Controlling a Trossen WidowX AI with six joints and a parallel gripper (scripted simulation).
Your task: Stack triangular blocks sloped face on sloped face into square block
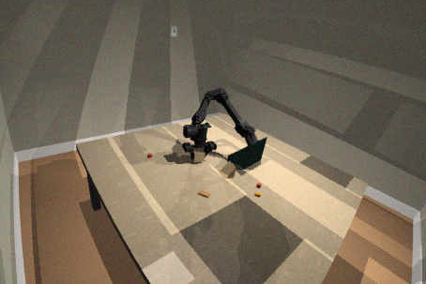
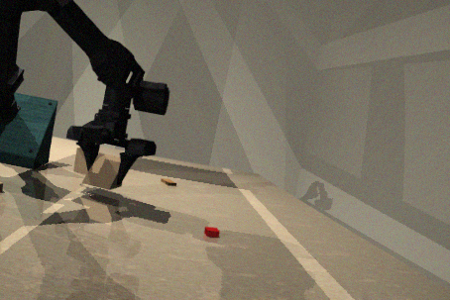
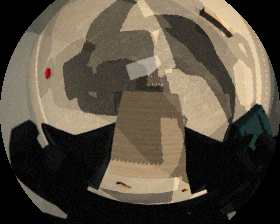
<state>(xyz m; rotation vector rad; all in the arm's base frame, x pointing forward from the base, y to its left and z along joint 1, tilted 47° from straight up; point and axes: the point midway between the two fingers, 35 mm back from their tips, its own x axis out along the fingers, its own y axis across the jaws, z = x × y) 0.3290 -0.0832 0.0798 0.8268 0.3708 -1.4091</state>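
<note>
My gripper (image 1: 199, 155) (image 2: 104, 176) (image 3: 149, 126) is shut on a tan triangular block (image 1: 199, 158) (image 2: 106, 168) (image 3: 145, 112), with a finger on each side. It holds the block low over the table; whether the block touches the table is unclear. A second tan triangular block (image 1: 228, 171) (image 2: 80, 160) sits on the table beside the teal panel, to the right of my gripper in the top view. In the exterior view it is partly hidden behind a finger. I cannot make it out in the wrist view.
A teal slanted panel (image 1: 249, 155) (image 2: 30, 135) (image 3: 254, 125) stands by the arm's base. A red piece (image 1: 149, 156) (image 2: 212, 232) (image 3: 48, 73) lies left. A flat orange-brown block (image 1: 204, 194) (image 2: 168, 182) (image 3: 123, 185), another red piece (image 1: 259, 185) and an orange piece (image 1: 258, 194) lie towards the front.
</note>
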